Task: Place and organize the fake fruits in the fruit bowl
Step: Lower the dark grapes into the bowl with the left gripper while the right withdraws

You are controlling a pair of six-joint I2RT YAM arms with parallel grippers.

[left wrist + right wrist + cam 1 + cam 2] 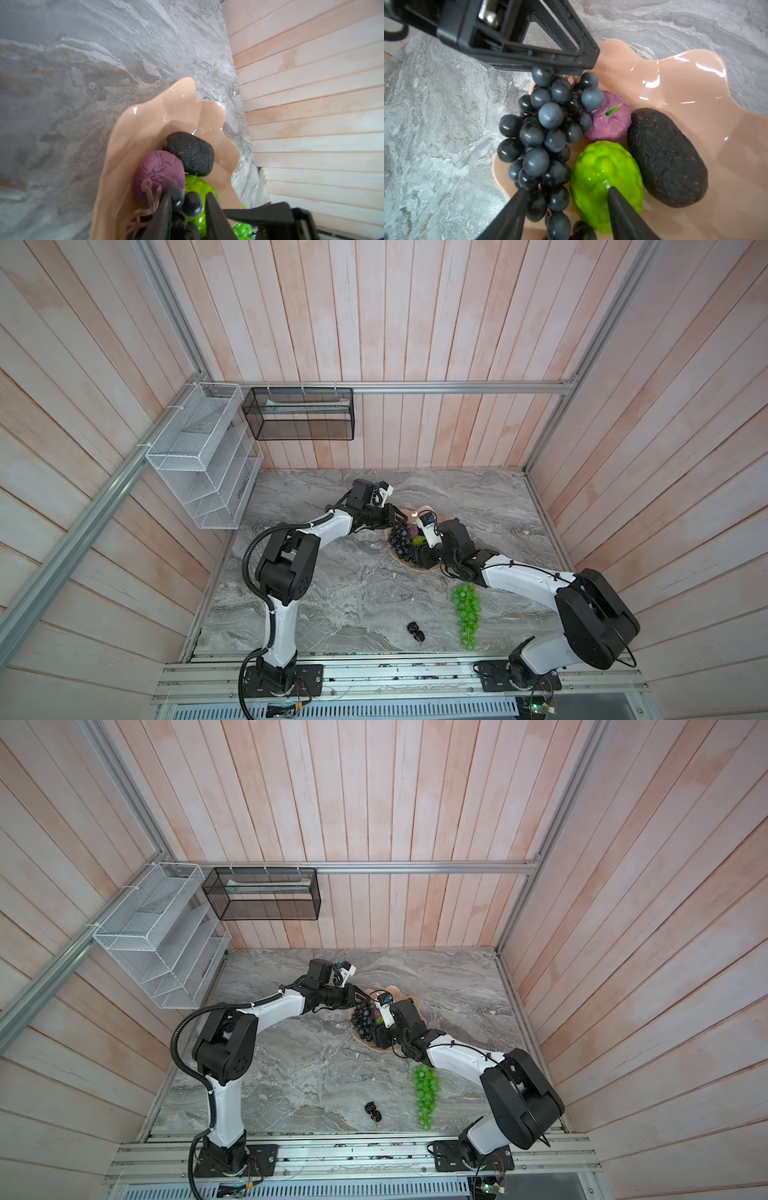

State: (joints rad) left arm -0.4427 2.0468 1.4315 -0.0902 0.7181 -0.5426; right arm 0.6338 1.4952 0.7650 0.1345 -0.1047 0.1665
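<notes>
The salmon-pink fruit bowl (409, 567) (675, 79) holds the purple round fruit (610, 122), the dark bumpy oval (666, 158) and the lime-green lumpy fruit (602, 176). The black-purple grape bunch (400, 541) (544, 133) lies along the bowl's left rim. My left gripper (397, 519) (189, 194) is over the bunch's top end, its fingers apart with grapes between them. My right gripper (412, 552) (565, 190) is open, one finger against the bunch's lower end and the other over the lime-green fruit. The bright green grape bunch (467, 612) and the tiny black cluster (416, 631) lie on the table near the front.
A white wire basket (199, 460) hangs on the left wall and a black mesh basket (299, 414) on the back rail. Both arms meet over the bowl at mid-table. Wooden walls close in the grey marble table (332, 593).
</notes>
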